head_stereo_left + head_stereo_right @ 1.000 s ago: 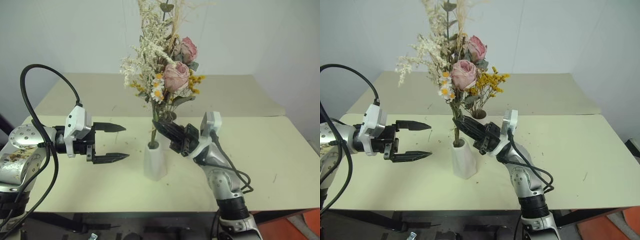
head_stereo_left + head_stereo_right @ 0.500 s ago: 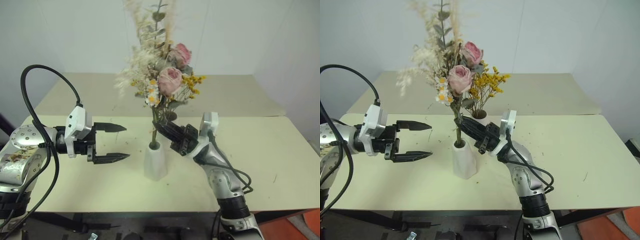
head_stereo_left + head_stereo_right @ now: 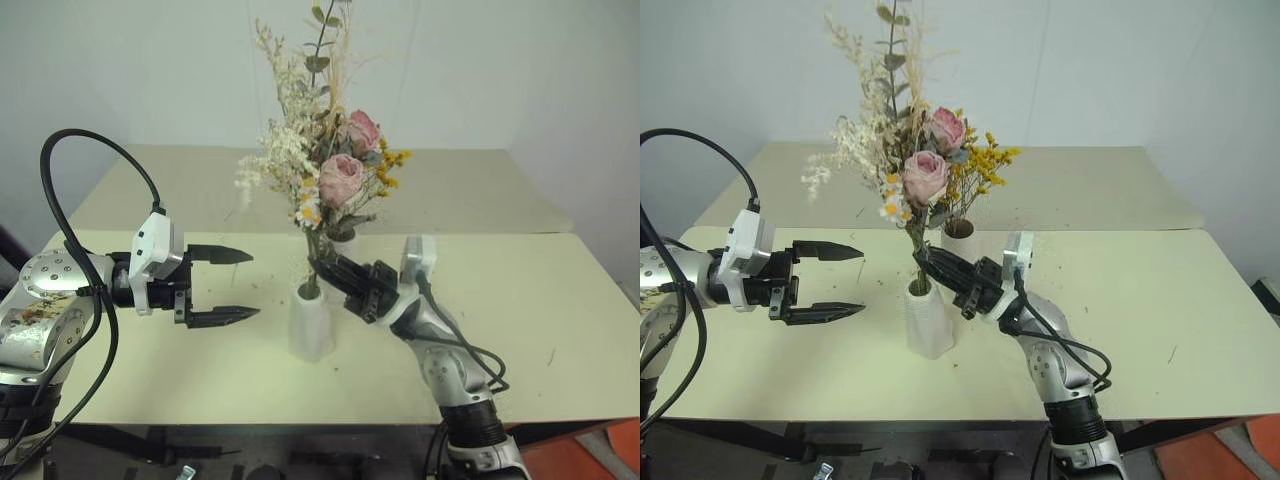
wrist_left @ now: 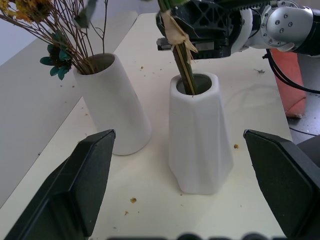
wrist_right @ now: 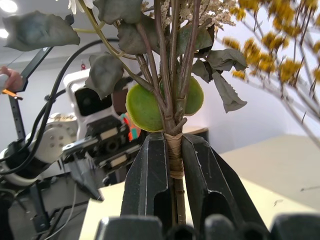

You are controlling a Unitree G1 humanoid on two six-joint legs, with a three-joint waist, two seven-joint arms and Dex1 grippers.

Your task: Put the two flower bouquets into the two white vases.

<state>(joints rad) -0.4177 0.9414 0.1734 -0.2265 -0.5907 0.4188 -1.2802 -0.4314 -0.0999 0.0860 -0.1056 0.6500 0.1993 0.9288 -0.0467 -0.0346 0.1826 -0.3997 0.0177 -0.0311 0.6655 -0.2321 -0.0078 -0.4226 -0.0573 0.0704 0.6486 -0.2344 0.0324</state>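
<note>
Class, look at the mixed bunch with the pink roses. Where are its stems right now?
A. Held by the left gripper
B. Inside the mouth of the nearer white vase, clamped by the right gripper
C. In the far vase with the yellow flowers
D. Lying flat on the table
B: the mixed bunch has its stems inside the mouth of the nearer white vase, with the right gripper shut on them just above the rim.

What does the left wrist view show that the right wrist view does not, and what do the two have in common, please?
Left wrist view: the mouths of both white vases, with the mixed bouquet's stems entering the near vase and the yellow flowers already standing in the far vase.

Right wrist view: the right gripper shut on the taped stems, leaves above, and the open left gripper beyond.

Both: the stem binding and the yellow sprigs.
</note>
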